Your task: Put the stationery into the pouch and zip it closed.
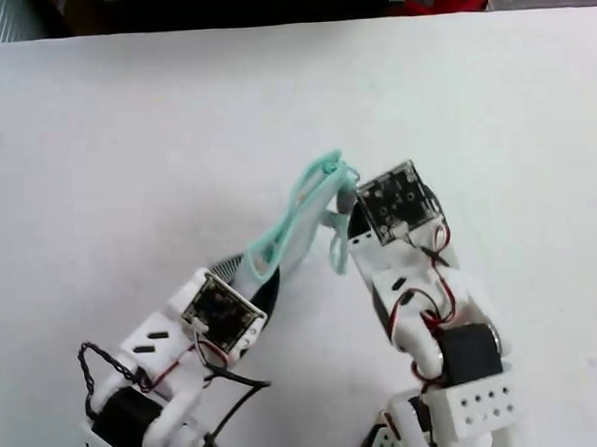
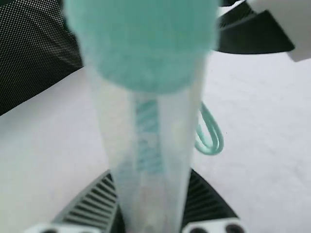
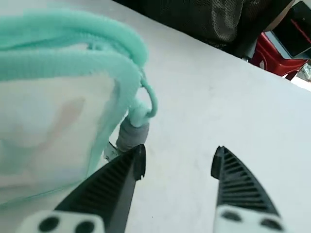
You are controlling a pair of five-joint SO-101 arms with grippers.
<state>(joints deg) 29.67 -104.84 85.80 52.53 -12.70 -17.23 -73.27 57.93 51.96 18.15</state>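
A translucent pouch [image 1: 296, 216] with a mint-green zipper edge is held up off the white table, between the two arms. My left gripper [image 1: 249, 274] is shut on the pouch's lower end; in the left wrist view the pouch [image 2: 146, 121] rises straight out from between the fingers of my left gripper [image 2: 150, 213]. A striped item shows faintly inside. My right gripper [image 3: 180, 158] is open beside the pouch's other end [image 3: 53, 111], one fingertip [image 3: 136, 158] just touching the grey zipper pull [image 3: 130, 130]. A mint cord loop [image 2: 210, 138] hangs from that end.
The white table [image 1: 94, 144] stretches wide on all sides of the arms. Beyond its far edge stand a black mesh chair [image 3: 214, 22] and a red object [image 3: 274, 53]. Loose cables [image 1: 96, 369] trail by the left arm's base.
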